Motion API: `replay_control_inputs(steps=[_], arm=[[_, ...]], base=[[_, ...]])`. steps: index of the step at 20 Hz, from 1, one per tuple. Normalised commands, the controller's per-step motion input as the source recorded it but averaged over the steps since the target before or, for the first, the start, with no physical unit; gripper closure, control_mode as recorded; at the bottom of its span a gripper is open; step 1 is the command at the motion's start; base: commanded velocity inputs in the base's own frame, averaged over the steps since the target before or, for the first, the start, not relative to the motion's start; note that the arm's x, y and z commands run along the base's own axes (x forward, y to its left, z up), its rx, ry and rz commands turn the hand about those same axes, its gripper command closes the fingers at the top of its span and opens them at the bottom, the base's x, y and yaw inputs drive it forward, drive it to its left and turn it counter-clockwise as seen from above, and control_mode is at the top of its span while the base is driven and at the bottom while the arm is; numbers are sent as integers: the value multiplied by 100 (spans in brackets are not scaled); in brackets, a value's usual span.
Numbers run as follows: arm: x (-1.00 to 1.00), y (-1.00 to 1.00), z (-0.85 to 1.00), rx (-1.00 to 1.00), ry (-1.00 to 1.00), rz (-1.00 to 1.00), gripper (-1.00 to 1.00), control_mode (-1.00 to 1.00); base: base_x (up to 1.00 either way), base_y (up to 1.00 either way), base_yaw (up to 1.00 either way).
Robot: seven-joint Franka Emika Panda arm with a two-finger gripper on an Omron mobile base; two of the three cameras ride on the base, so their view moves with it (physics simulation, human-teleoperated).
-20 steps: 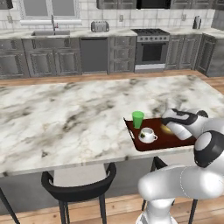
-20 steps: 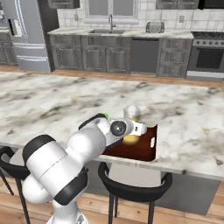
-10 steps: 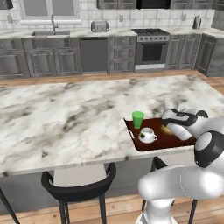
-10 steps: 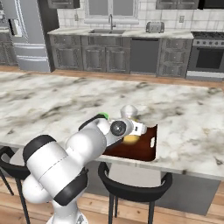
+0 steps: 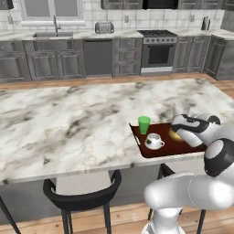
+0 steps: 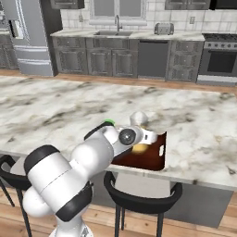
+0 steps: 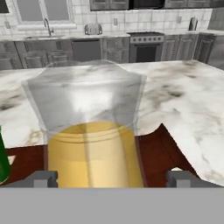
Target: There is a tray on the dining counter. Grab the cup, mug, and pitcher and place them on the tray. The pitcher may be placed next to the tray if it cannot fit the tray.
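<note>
The dark red-brown tray (image 5: pixel 164 149) lies near the front edge of the dining counter (image 5: pixel 77 119). On it stand the green cup (image 5: pixel 144 124), the white mug (image 5: pixel 154 141) and the pitcher (image 5: pixel 174 135), whose amber body is partly hidden behind my hand. In the hand view the pitcher (image 7: pixel 89 148) stands upright right in front of the camera, on the tray (image 7: pixel 164 151). My gripper (image 7: pixel 111 178) is open, and its fingertips (image 7: pixel 43 178) sit wide on either side of the pitcher's base. The cup (image 7: pixel 3 162) peeks in at the left edge.
Bare marble stretches left of and behind the tray. The counter's front edge runs just below the tray, with dark bar stools (image 5: pixel 82 194) (image 6: pixel 139 199) under it. Grey cabinets, a sink and a stove line the far wall.
The fingers have spread apart and let go of the pitcher, which stays standing on the tray. The arm has hardly moved.
</note>
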Motion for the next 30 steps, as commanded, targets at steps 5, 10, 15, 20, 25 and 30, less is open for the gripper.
replay_control_inputs(steps=[5, 10, 15, 20, 25, 30], arm=[[-1, -7, 0, 0, 1, 0, -100, -100], [-7, -1, 0, -2, 2, 0, -100, -100], [-21, 0, 0, -5, 1, 12, -100, -100], [-25, 0, 0, -4, 0, 33, -100, -100], [-8, 0, 2, 0, 0, 26, -100, -100], [-27, 0, 29, 0, 2, 6, -100, -100]], base=[[0, 0, 0], [0, 0, 0], [0, 0, 0], [0, 0, 0], [0, 0, 0], [0, 0, 0]])
